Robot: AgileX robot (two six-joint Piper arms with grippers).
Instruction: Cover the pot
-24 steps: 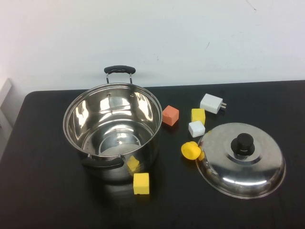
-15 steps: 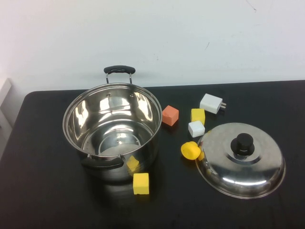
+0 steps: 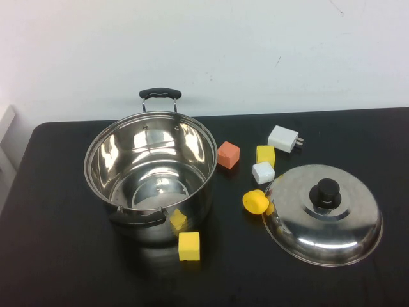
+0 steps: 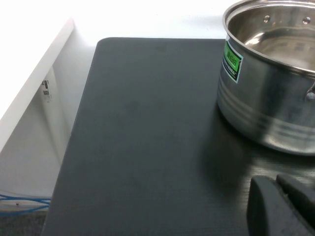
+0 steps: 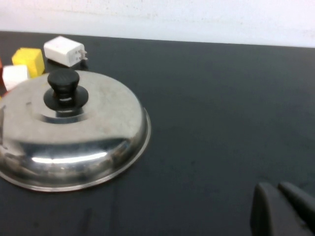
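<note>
The pot (image 3: pixel 151 173) is a large shiny steel pot with two black handles, open and empty, at the left of the black table. It also shows in the left wrist view (image 4: pixel 266 93). The domed steel lid (image 3: pixel 324 214) with a black knob (image 3: pixel 325 192) lies on the table at the right, apart from the pot; it shows in the right wrist view (image 5: pixel 69 135) too. My left gripper (image 4: pixel 274 181) is shut and empty, low near the pot's side. My right gripper (image 5: pixel 278 188) is shut and empty, off to the side of the lid. Neither arm shows in the high view.
Small blocks lie between pot and lid: an orange one (image 3: pixel 228 155), yellow ones (image 3: pixel 266 155) (image 3: pixel 189 246), a white one (image 3: pixel 263 173), a yellow round piece (image 3: pixel 255 201). A white plug adapter (image 3: pixel 284 138) sits behind. The table's left edge (image 4: pixel 83 128) is near the pot.
</note>
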